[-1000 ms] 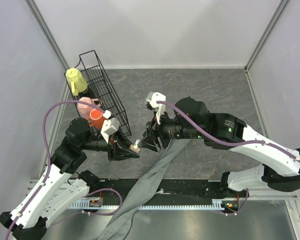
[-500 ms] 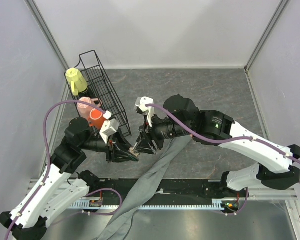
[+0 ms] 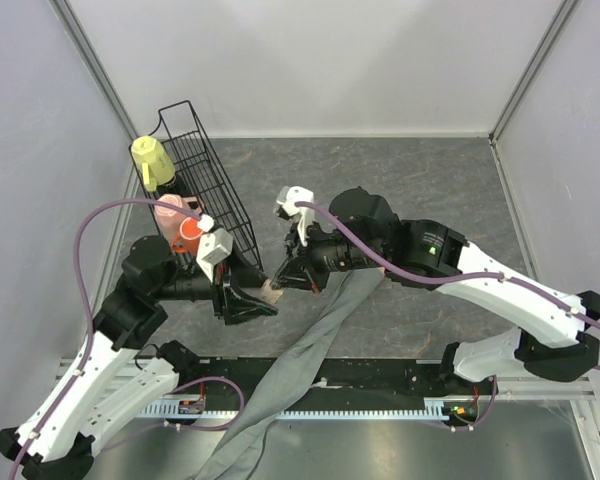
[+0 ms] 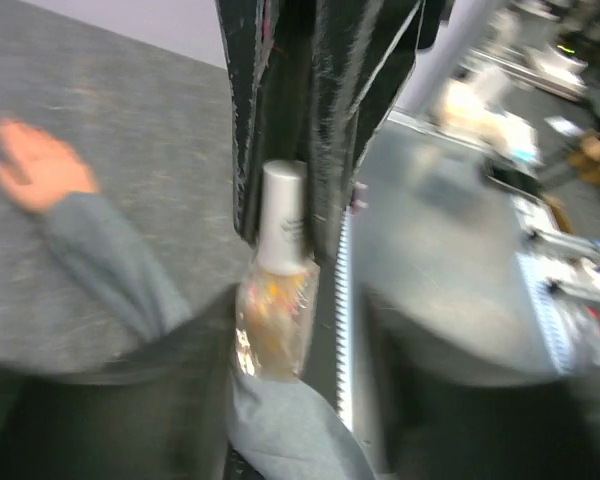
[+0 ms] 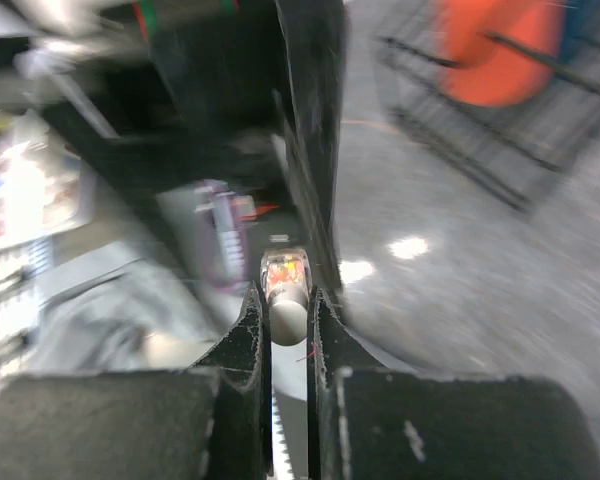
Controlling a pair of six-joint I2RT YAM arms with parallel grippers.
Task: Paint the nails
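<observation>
A small nail polish bottle (image 3: 271, 291) with a white cap (image 4: 280, 215) and clear glittery body (image 4: 275, 320) hangs between both grippers. My right gripper (image 3: 283, 281) is shut on the cap (image 5: 288, 318). My left gripper (image 3: 258, 297) stands open around the body, with a gap beside the glass. The peach mannequin hand (image 4: 35, 165) lies flat on the grey mat, its grey sleeve (image 3: 320, 330) trailing toward the near edge. The nails are too blurred to make out. From above, my right arm hides the hand.
A black wire basket (image 3: 205, 170) stands at the left, holding a yellow cup (image 3: 152, 160) and pink and orange items (image 3: 190, 232). The sleeve runs over the front rail (image 3: 380, 385). Walls close in on three sides.
My right gripper came in from the right and shut on the bottle's cap. My left gripper, shut on the bottle before, has opened.
</observation>
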